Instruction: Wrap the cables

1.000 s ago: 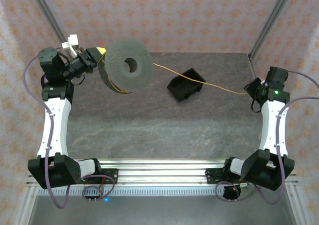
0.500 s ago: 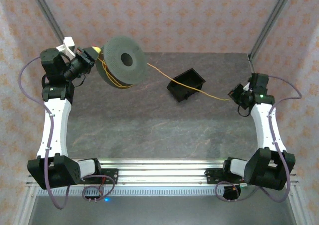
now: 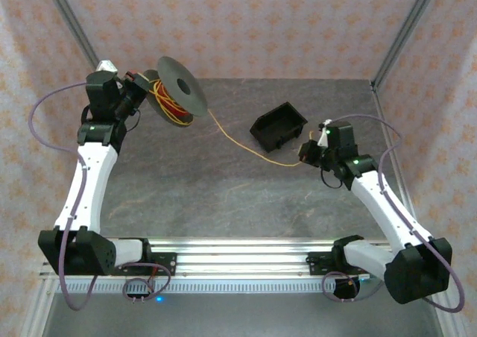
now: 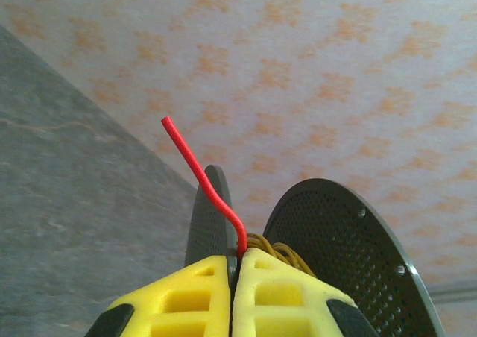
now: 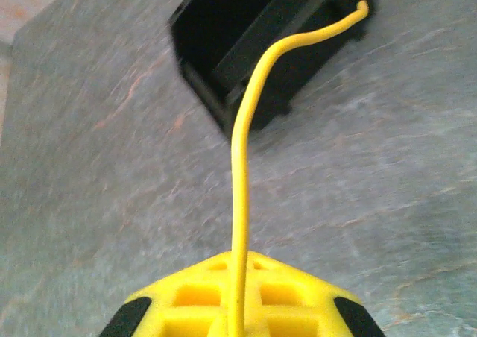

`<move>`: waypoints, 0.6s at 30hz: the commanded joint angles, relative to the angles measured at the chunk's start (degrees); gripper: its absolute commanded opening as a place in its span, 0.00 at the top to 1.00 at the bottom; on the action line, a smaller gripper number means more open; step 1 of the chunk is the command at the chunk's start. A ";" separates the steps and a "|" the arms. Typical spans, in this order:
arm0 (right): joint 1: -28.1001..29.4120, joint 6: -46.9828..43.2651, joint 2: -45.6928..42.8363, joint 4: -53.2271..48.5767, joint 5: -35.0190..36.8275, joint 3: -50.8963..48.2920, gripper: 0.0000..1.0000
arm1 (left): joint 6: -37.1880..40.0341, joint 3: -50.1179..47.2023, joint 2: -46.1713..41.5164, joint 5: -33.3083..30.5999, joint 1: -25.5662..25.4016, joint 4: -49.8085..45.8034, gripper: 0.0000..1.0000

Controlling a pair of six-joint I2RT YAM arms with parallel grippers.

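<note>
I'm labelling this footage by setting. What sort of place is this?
Probably a robotics lab test cell: two arms bolted to an aluminium rail, a grey tabletop, and patterned backdrop panels on metal frame posts.

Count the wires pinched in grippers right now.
2. A red wire is pinched in the left gripper, beside the spool; a yellow wire is pinched in the right gripper.

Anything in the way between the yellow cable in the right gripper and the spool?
Nothing visible. The cable runs unblocked from right gripper to spool; the black bin sits beside it, on the far side.
</note>
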 commanded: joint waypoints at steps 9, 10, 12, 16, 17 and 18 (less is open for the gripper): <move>13.21 -3.81 -0.18 -0.21 2.31 6.23 1.00 | 10.48 5.95 4.19 -15.32 -3.81 2.35 1.00; 13.94 -3.76 0.23 -0.37 2.17 6.86 1.00 | 10.76 5.82 4.49 -15.97 -4.19 2.33 1.00; 15.75 -3.75 0.91 -0.85 2.44 8.05 1.00 | 12.05 6.05 5.25 -17.64 -5.53 1.94 1.00; 19.57 -3.36 1.55 0.60 2.06 9.88 1.00 | 18.15 7.64 8.06 -22.90 -10.05 0.60 1.00; 20.18 -3.19 1.64 1.20 1.50 10.32 1.00 | 19.46 8.03 9.00 -24.00 -11.30 0.34 1.00; 20.76 -3.08 1.72 1.51 1.49 10.86 1.00 | 20.53 8.42 9.67 -25.07 -12.23 0.04 1.00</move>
